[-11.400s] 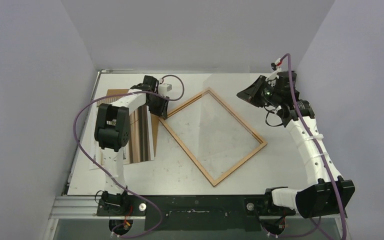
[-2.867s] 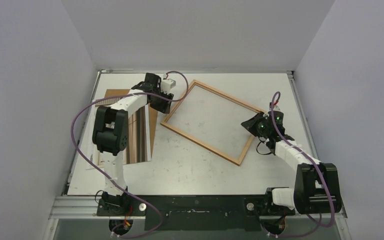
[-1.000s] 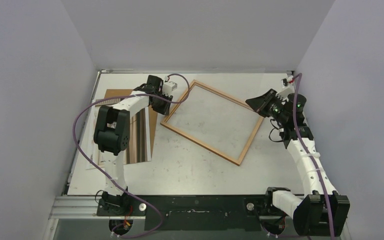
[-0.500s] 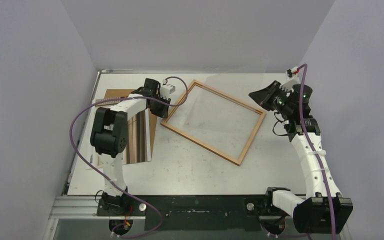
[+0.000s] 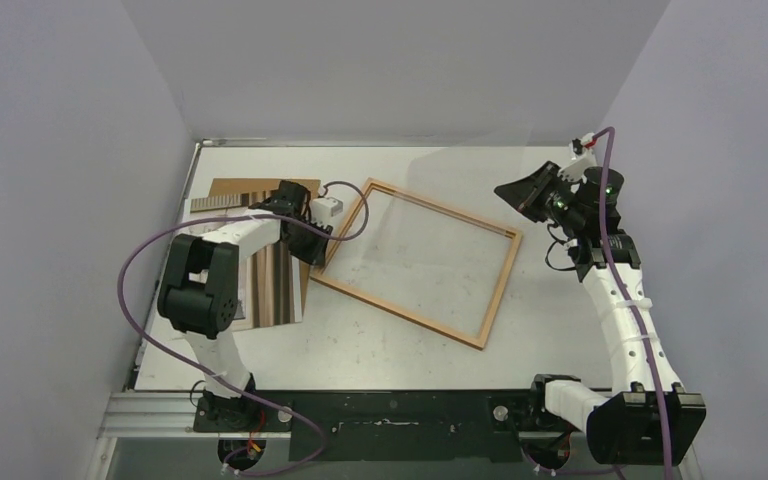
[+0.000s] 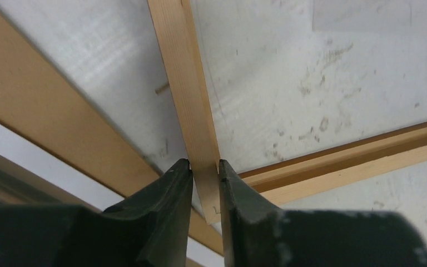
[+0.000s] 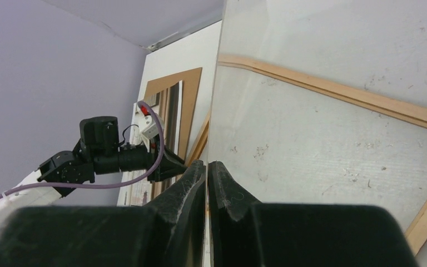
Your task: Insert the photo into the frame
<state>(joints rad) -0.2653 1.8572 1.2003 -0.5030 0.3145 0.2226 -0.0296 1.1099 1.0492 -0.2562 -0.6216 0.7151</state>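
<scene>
- The frame (image 5: 400,315) is seen lying flat and askew in the middle of the white bench (image 5: 380,360), with its narrow light-wood border forming an open rectangle.
- The left pincer (image 5: 318,232) is placed at the frame's left corner. In the left wrist view its two dark fingers (image 6: 169,189) are clamped on one wooden rail of the frame (image 6: 180,83).
- The right pincer (image 5: 515,190) is held above the bench, beyond the frame's right corner. It is closed on the thin edge of a clear pane (image 7: 221,111), which is held upright.
- The photo (image 5: 278,290) is laid striped side up at the left of the bench, just beside the frame and partly hidden by the left arm.
- A brown board (image 5: 250,188) is seen beneath the photo's far end.
</scene>
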